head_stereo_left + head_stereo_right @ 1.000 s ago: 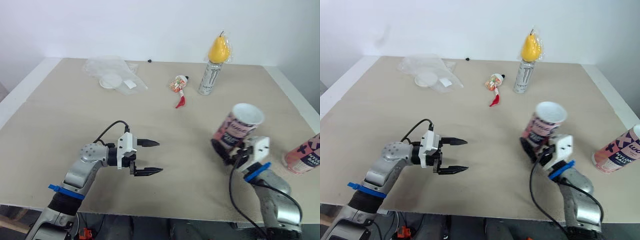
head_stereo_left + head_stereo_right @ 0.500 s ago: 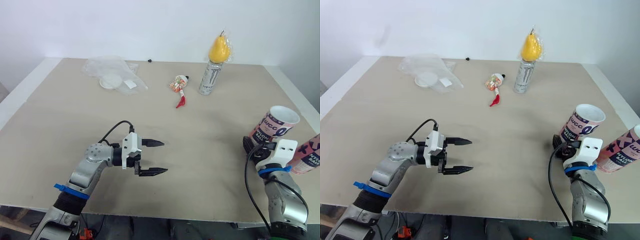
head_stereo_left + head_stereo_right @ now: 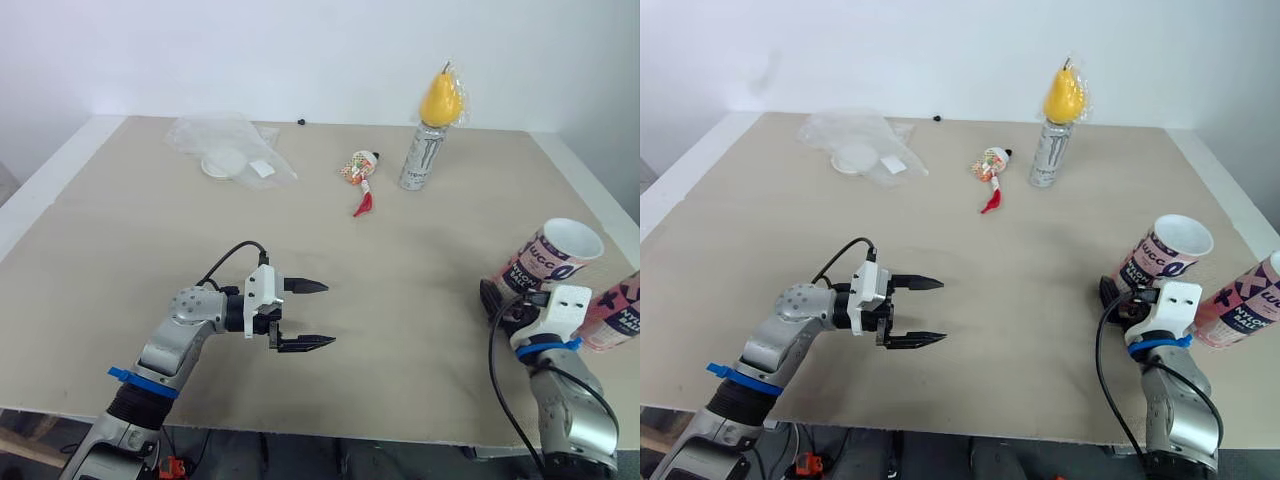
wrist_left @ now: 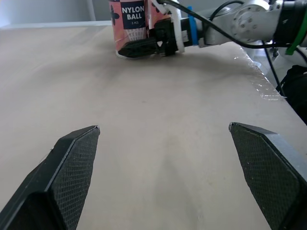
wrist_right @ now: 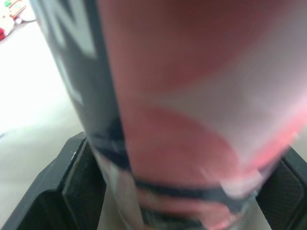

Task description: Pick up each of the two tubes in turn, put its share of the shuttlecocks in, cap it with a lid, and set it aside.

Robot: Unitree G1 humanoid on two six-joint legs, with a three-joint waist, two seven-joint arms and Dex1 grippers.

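Note:
A pink tube (image 3: 545, 262) with a white top leans at the table's right side, and my right gripper (image 3: 503, 303) is open around its lower end. The right wrist view has this tube (image 5: 163, 120) close up between the two black fingers (image 5: 62, 191). A second pink tube (image 3: 614, 316) stands just right of it at the table's edge. My left gripper (image 3: 306, 315) hovers open over bare table near the front left, nothing between its fingers. In the left wrist view the released tube (image 4: 128, 21) is far ahead.
A clear plastic bag (image 3: 232, 148) holding a white lid (image 3: 222, 162) lies at the back left. A drink can (image 3: 419, 158) with a yellow pear-shaped thing (image 3: 441, 97) on top stands at the back, a small red and white packet (image 3: 360, 172) beside it.
My right gripper carried the tube rightward, up beside the second tube, then settled slightly. The left gripper shifted a little to the right and stayed open.

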